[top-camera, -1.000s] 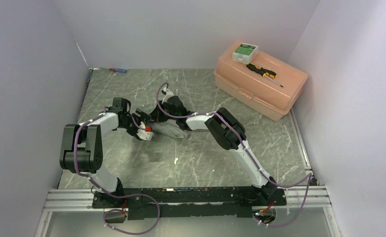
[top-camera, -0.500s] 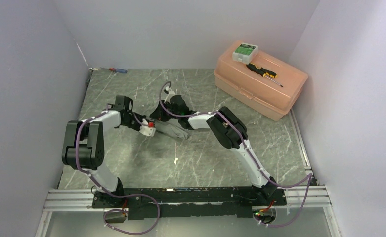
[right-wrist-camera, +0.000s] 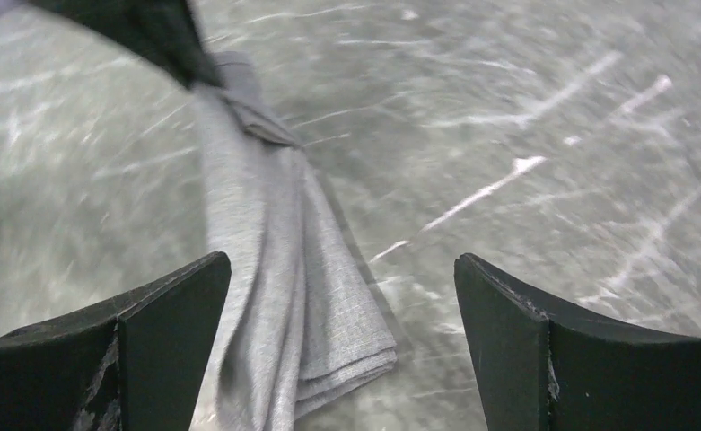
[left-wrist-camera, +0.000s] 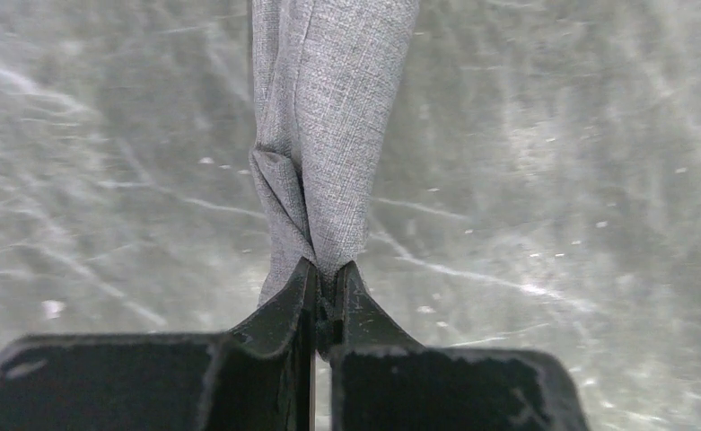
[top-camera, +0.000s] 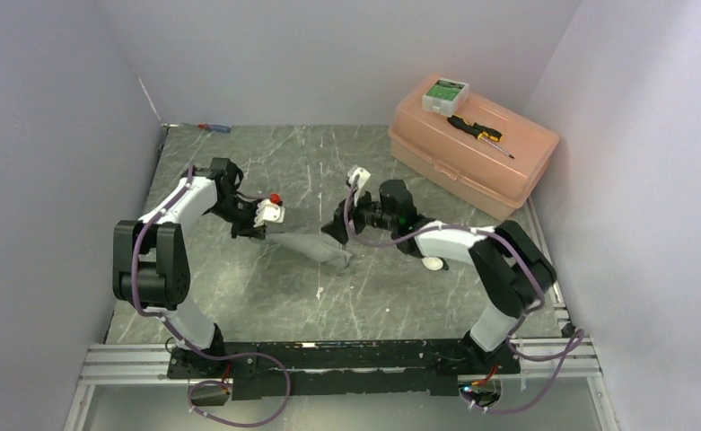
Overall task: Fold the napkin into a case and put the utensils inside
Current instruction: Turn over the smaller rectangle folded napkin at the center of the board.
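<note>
A: Where does the soft plain grey cloth napkin (top-camera: 315, 249) lie?

B: On the grey marbled tabletop (top-camera: 373, 296), gathered into a narrow strip; seen from above, its long axis runs from the left gripper (left-wrist-camera: 327, 274) slantwise towards the right arm's side and the near edge.

A: And the fingers?

B: The left gripper's are pressed together on one bunched end of the cloth; the right gripper (right-wrist-camera: 339, 265) is spread wide with nothing in it.

A: Which is nearer the free end?

B: The right; the layered free end lies flat just below it, off-centre, closer to the finger on the left of the wrist view.

A: So the next move?

B: I judge it turns on that offset; the right would need to centre over the layered corner before closing; the spoons I cannot make out for certain.
</note>
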Motion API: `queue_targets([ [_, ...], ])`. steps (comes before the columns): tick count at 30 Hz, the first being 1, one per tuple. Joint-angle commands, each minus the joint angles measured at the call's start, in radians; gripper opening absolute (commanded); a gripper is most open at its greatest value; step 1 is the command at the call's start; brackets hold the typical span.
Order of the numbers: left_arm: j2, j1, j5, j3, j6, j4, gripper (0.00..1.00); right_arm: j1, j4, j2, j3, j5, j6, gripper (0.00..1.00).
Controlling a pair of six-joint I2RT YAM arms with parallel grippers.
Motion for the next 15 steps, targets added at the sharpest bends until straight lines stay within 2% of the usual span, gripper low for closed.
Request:
queue_targets([
  [1,-0.05,-0.004,0.059,-0.041,-0.064,-0.145,0.03,0.07,0.052,-0.12,-0.108,-0.127,-0.302,1.0],
  [5,-0.054,-0.004,0.056,-0.044,-0.084,-0.154,0.03,0.209,-0.072,-0.128,-0.11,0.018,-0.525,1.0],
  [7,-0.051,-0.005,0.051,-0.035,-0.093,-0.16,0.03,0.267,-0.002,-0.148,-0.16,0.135,-0.575,1.0],
  [13,-0.035,-0.004,0.043,-0.016,-0.097,-0.187,0.03,0.394,0.092,-0.127,-0.236,0.315,-0.728,0.99],
  [15,-0.033,-0.005,0.039,-0.016,-0.093,-0.187,0.03,0.406,0.1,-0.099,-0.227,0.328,-0.747,0.98],
])
